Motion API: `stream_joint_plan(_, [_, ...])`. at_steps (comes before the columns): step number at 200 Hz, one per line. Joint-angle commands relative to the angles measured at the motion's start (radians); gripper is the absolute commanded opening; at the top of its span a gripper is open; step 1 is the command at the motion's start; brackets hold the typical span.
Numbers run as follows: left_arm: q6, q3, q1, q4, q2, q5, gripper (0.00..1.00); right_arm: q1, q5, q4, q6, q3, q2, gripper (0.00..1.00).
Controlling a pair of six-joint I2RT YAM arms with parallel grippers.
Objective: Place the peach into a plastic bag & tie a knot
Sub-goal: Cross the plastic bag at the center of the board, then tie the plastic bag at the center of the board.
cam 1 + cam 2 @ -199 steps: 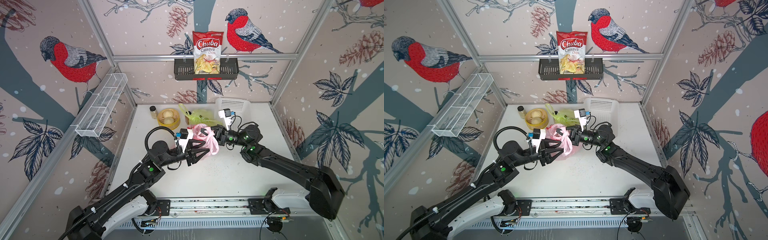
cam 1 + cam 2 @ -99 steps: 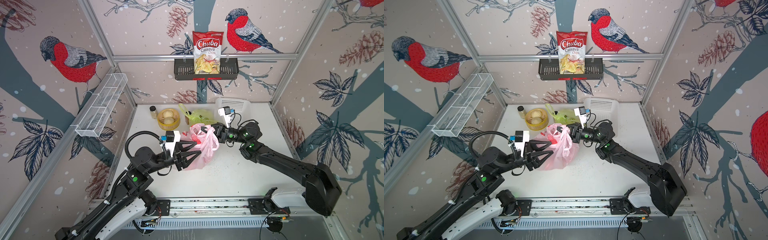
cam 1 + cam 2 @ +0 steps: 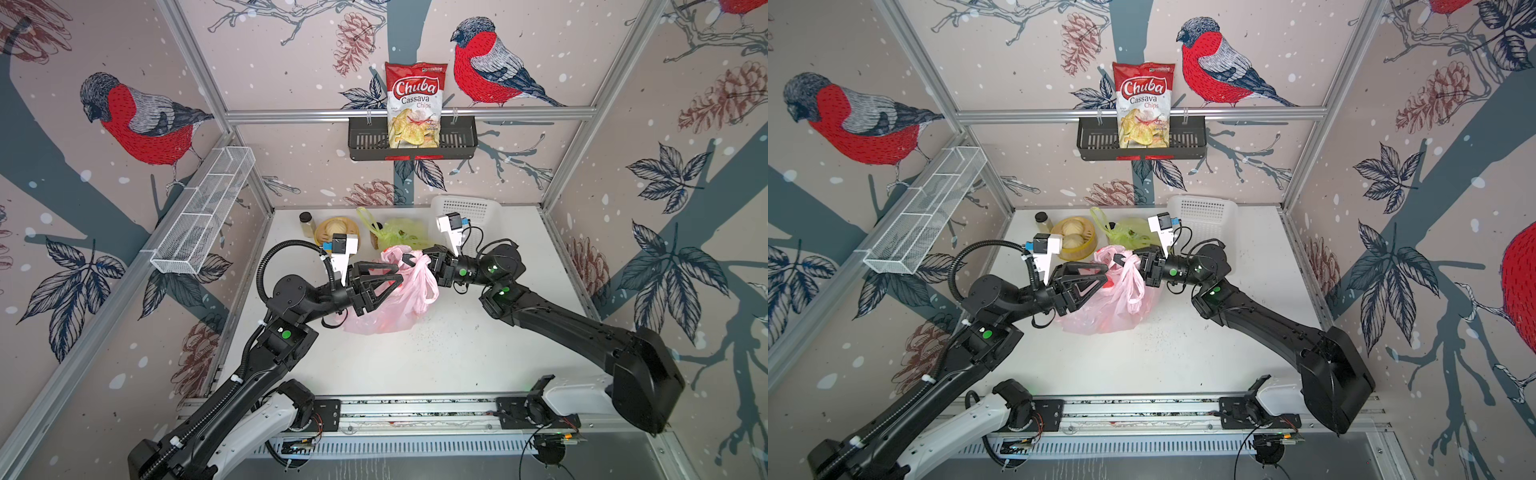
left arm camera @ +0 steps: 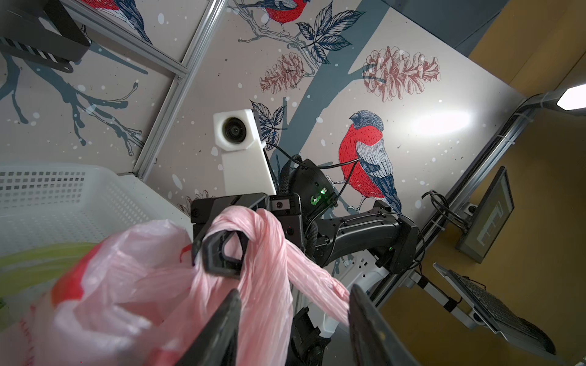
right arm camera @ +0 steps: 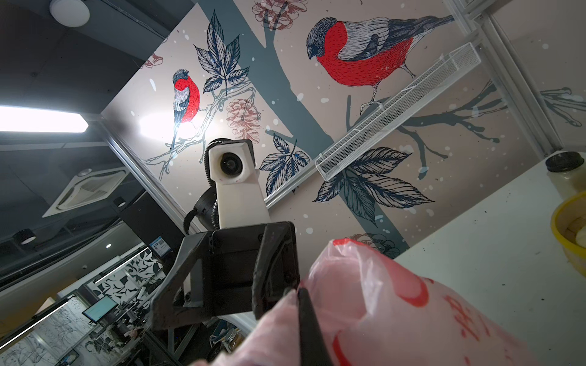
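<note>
Bench (image 3: 415,365), white, bird-print walls (image 3: 291,62). Pink bag (image 3: 395,309) mid-frame; peach presumably inside, not clearly seen. R hand (image 3: 411,262) clamped on twisted handle (image 4: 253,228); L hand (image 3: 400,277) jaws apart round loose strand (image 4: 317,285). Risk: strand slips free, knot unwinds.

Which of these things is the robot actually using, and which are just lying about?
In use: pink plastic bag, right gripper shut on its twisted handles, left gripper open beside them; peach not visible.

Lying about: green bag, yellow bowl, small jar, white basket, chips packet, wire shelf.
</note>
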Motion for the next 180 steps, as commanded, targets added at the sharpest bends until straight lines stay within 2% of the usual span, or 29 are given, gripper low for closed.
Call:
stream_joint_plan(1, [-0.007,0.013,0.007,-0.009,-0.023,-0.006,0.55,0.003,-0.009,0.013,-0.015,0.011,-0.006,0.00])
stream_joint_plan(38, [0.021,0.015,0.020,-0.078,-0.026,-0.023,0.60,0.005,-0.012,0.013,-0.015,0.015,-0.004,0.00])
stream_joint_plan(80, [-0.011,-0.015,0.021,-0.010,-0.006,-0.017,0.65,0.016,-0.013,-0.006,-0.028,0.025,-0.010,0.00])
stream_joint_plan(123, [-0.060,-0.026,0.022,0.085,0.016,0.032,0.66,0.028,-0.012,-0.041,-0.054,0.038,-0.007,0.00])
stream_joint_plan(180, [-0.025,-0.015,0.023,0.016,0.035,0.032,0.65,0.031,-0.013,-0.041,-0.055,0.044,-0.005,0.00])
